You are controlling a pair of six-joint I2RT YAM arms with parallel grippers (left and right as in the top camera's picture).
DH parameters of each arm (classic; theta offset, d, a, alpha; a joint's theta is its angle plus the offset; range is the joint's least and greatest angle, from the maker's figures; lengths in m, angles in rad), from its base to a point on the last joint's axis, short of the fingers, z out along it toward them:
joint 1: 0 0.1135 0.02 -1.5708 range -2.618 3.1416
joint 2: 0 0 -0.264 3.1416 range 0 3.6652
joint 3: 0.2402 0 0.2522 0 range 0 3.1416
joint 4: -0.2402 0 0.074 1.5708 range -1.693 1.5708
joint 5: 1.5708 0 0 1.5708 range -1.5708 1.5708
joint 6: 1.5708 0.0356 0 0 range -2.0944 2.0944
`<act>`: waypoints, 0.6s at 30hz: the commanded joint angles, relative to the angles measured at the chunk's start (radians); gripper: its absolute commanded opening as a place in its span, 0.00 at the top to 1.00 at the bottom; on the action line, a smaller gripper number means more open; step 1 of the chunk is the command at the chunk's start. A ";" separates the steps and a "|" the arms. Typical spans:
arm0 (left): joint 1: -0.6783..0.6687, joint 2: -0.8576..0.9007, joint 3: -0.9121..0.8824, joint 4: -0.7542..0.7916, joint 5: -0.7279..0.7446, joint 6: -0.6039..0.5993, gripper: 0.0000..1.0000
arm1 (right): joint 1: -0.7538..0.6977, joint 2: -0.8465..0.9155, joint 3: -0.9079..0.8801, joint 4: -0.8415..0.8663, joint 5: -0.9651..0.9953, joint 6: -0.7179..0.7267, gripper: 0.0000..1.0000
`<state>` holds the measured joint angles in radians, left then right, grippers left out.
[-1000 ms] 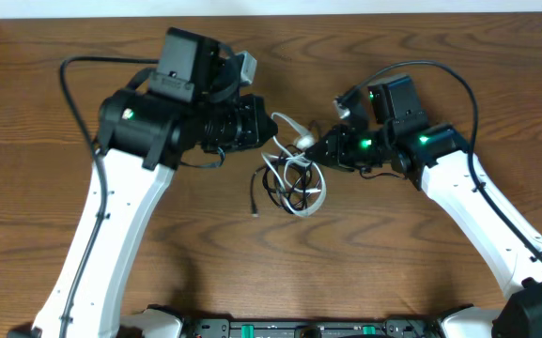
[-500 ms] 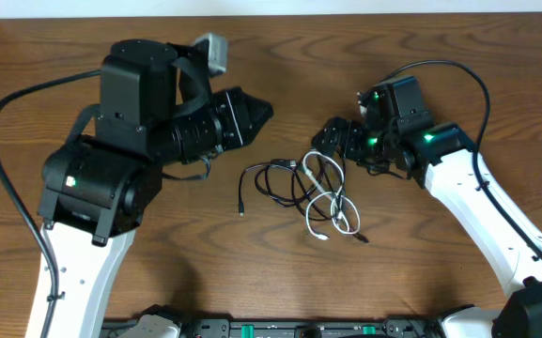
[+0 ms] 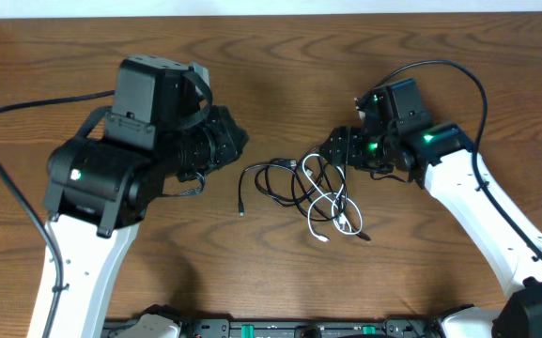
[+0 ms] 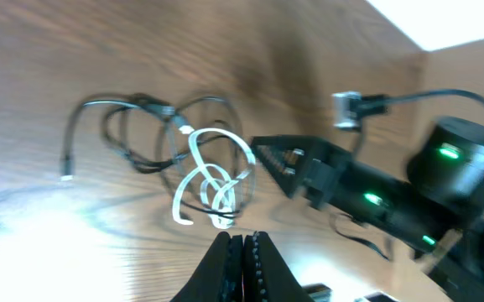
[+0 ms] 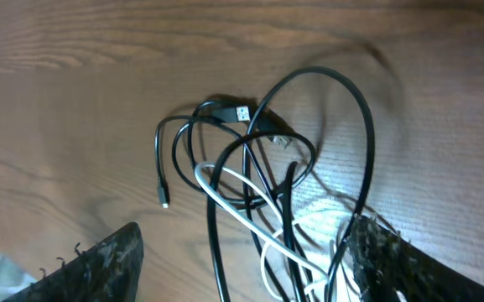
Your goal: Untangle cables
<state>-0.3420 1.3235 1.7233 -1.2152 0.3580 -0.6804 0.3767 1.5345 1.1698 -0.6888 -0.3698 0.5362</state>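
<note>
Cables (image 3: pixel 313 192): just released, now sprawled looser on desk (image 3: pixel 280 75), still interlooped. My left fingers (image 4: pixel 223 262) pressed together, empty; my right fingers (image 5: pixel 91 264) spread wide above them.

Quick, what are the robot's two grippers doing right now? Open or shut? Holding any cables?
Left gripper: shut, holding nothing.
Right gripper: open, fingers either side of the cables, not gripping them.

Cables (image 3: pixel 313 192) black, white; table (image 3: pixel 280 75) brown woodgrain.
</note>
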 commanded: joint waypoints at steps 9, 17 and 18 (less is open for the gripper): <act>0.004 0.085 -0.005 -0.062 -0.082 0.018 0.92 | 0.069 0.113 -0.018 0.042 0.105 -0.195 0.37; 0.004 0.107 -0.005 -0.067 -0.083 0.040 0.92 | 0.068 0.163 -0.011 0.048 -0.062 -0.290 0.96; 0.004 0.107 -0.005 -0.067 -0.083 0.040 0.92 | 0.068 0.158 -0.002 0.048 -0.093 -0.290 0.99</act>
<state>-0.3420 1.4235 1.7233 -1.2785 0.2855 -0.6559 0.4454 1.7046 1.1584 -0.6437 -0.3614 0.2932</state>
